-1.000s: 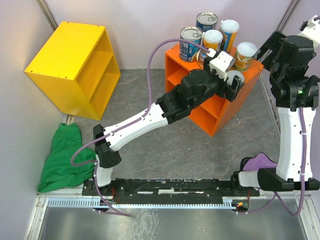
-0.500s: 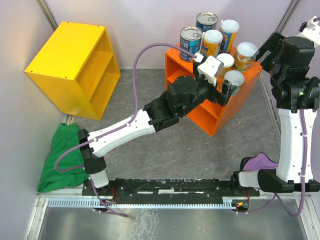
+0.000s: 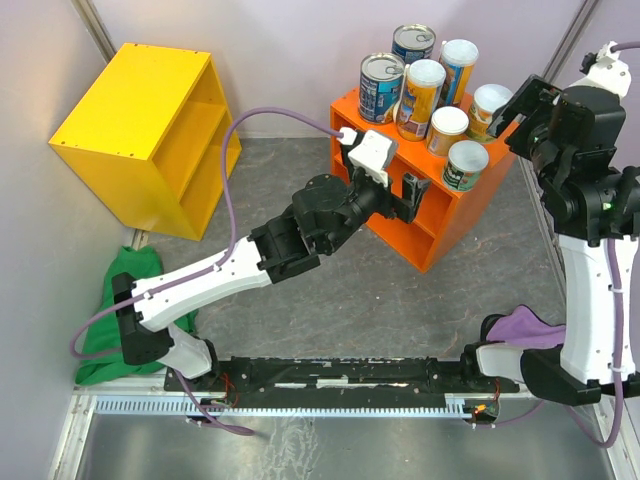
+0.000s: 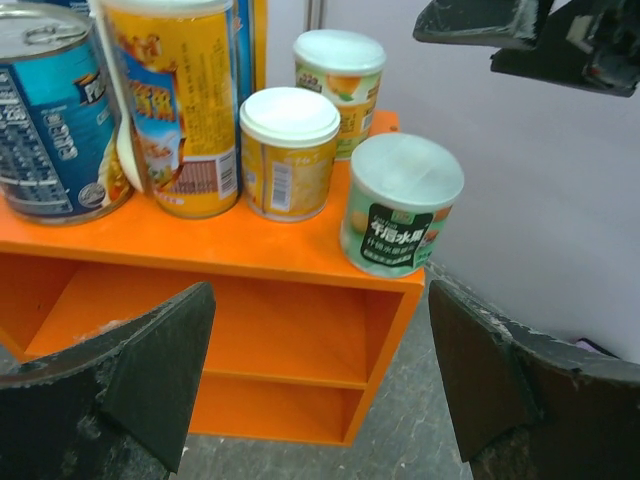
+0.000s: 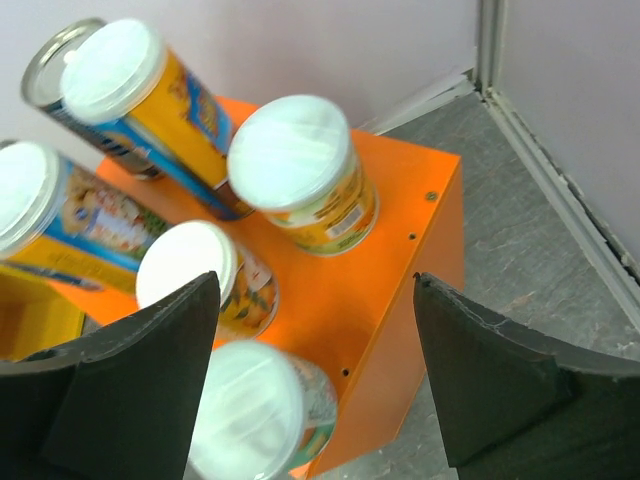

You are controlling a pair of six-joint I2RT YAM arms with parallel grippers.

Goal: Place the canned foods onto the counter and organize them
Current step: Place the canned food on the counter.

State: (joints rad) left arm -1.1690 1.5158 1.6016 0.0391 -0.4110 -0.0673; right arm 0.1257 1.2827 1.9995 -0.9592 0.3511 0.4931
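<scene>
The orange counter (image 3: pixel 440 215) carries several canned foods on its top. Two blue tins (image 3: pixel 381 87) and two tall cans (image 3: pixel 421 98) stand at the back, with two short pale-lidded cans (image 3: pixel 447 128) further right. A green-labelled can (image 3: pixel 465 165) (image 4: pixel 400 205) stands upright at the front corner. My left gripper (image 3: pixel 410 193) (image 4: pixel 320 380) hangs open and empty before the counter's (image 4: pixel 300 250) shelf opening, apart from the cans. My right gripper (image 3: pixel 522 103) (image 5: pixel 315 380) is open above the counter's (image 5: pixel 400 230) right end, with the green-labelled can (image 5: pixel 260 420) under its left finger and nothing held.
A yellow cabinet (image 3: pixel 150 130) lies at the back left. A green cloth (image 3: pixel 130 310) sits by the left arm's base and a purple cloth (image 3: pixel 520 325) by the right arm's base. Walls close in on both sides and behind the counter.
My left gripper has moved away from the green-labelled can on the counter's front corner and drawn back left and down. The right gripper has shifted slightly and narrowed a little.
</scene>
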